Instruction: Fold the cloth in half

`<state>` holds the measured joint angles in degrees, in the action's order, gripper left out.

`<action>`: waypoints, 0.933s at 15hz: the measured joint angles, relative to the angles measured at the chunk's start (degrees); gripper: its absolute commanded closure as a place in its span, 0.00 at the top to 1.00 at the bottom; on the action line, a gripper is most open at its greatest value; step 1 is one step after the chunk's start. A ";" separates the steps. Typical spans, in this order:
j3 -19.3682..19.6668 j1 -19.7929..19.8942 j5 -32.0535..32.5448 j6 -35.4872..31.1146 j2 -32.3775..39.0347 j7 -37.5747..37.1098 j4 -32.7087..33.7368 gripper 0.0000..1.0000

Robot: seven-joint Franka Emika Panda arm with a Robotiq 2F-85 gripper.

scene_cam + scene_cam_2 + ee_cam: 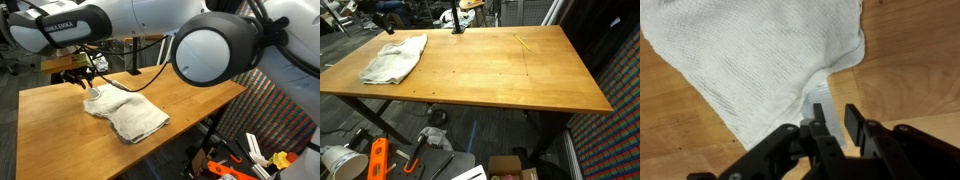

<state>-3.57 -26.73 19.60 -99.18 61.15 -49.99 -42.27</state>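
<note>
one off-white cloth (128, 116) lay rumpled near a corner of the wooden table (500, 75). the gripper (836, 112) hung just over the cloth's edge, its jaws a little apart with bare wood showing between them, clamped on nothing.

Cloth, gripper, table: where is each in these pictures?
cloth (395, 58), in an exterior view, middle of the fabric
gripper (835, 118), wrist view, between its fingertips
table (510, 75), in an exterior view, bare wooden top

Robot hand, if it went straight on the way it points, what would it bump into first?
Probably the cloth: its edge lies just ahead of the hand in the wrist view, with the wooden table underneath. Depth is hard to judge.
</note>
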 measured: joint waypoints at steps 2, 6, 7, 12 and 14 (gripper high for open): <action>-1.40 -0.41 -0.07 0.69 0.18 0.99 -0.24 0.77; -2.54 -1.86 -0.06 1.19 1.02 1.42 -0.42 1.00; -2.54 -2.24 -0.02 1.40 1.45 1.42 -0.42 1.00; -2.07 -2.85 0.20 1.66 3.97 1.36 -0.34 0.75; -1.71 -2.69 0.20 1.63 4.70 1.36 -0.10 0.68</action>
<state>-5.28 -29.43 19.80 -97.55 65.85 -48.63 -42.37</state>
